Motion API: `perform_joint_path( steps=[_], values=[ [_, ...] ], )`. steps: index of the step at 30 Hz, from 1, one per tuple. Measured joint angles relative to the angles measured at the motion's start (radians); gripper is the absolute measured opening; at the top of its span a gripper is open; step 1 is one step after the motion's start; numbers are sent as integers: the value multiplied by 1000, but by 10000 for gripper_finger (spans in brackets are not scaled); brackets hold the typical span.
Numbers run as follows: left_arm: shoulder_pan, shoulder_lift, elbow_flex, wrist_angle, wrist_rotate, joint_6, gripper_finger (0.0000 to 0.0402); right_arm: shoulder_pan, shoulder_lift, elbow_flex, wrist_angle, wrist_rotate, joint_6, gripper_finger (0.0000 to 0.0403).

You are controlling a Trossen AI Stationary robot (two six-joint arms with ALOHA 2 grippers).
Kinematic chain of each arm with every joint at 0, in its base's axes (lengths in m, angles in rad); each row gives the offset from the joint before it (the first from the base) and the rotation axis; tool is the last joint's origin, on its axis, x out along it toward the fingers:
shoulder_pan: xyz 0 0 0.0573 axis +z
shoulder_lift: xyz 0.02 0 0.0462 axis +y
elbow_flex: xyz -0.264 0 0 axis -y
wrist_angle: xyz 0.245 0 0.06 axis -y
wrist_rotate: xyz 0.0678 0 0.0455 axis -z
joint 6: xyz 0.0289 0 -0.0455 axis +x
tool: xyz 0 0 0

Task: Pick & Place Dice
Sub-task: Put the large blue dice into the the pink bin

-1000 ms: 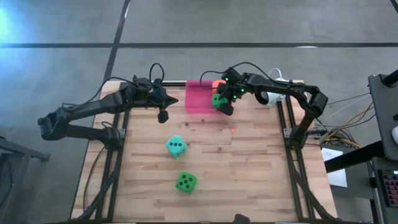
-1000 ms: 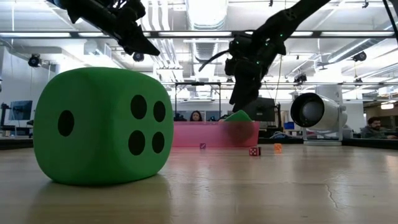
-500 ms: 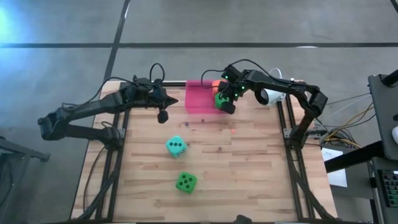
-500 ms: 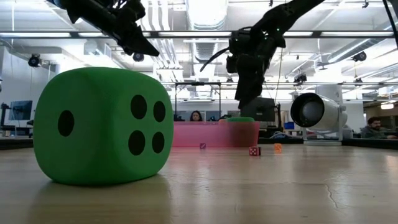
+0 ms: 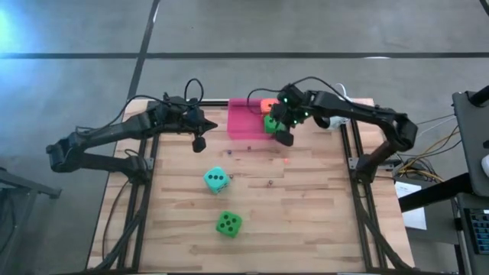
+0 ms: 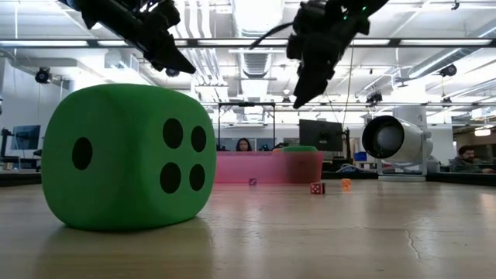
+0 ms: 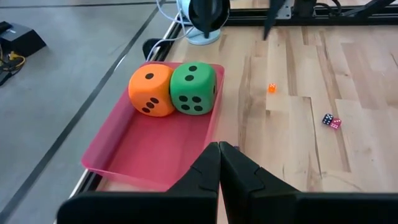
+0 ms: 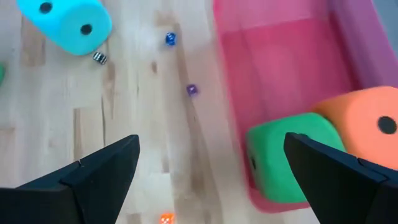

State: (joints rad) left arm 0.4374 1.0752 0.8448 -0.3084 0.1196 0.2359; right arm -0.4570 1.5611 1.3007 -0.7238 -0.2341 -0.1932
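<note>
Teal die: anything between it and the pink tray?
Nothing large. The teal die sits on open table, apart from the pink tray. Only a few tiny dice lie scattered on the wood between them. The right gripper hangs open by the tray's edge; the left gripper waits shut, nearer the die.

Wooden table (image 5: 306, 206) bears pink tray (image 5: 243, 126), teal die (image 5: 216, 179), green die (image 5: 228, 223).

A pale plank table (image 5: 306, 206) stands on a grey concrete floor (image 5: 76, 30) crossed by dark lines. Beyond it, long ceiling lights (image 6: 256, 43) run over desks with monitors (image 6: 322, 133) (two seated people there).
</note>
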Motion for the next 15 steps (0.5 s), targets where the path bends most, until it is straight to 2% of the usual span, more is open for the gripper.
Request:
perform_joint_path(
  steps=[5, 9, 15],
  values=[
    [0, 0, 0, -17, 3, 0, 8, 88, -45, -87, 8, 58, 50, 396],
    [-8, 0, 0, -74, 4, 65, 8, 163, -78, -156, 88, 62, 59, 396],
    [-44, 0, -5, -107, 10, 71, 8, 239, -119, -266, 231, 111, 53, 396]
  ],
)
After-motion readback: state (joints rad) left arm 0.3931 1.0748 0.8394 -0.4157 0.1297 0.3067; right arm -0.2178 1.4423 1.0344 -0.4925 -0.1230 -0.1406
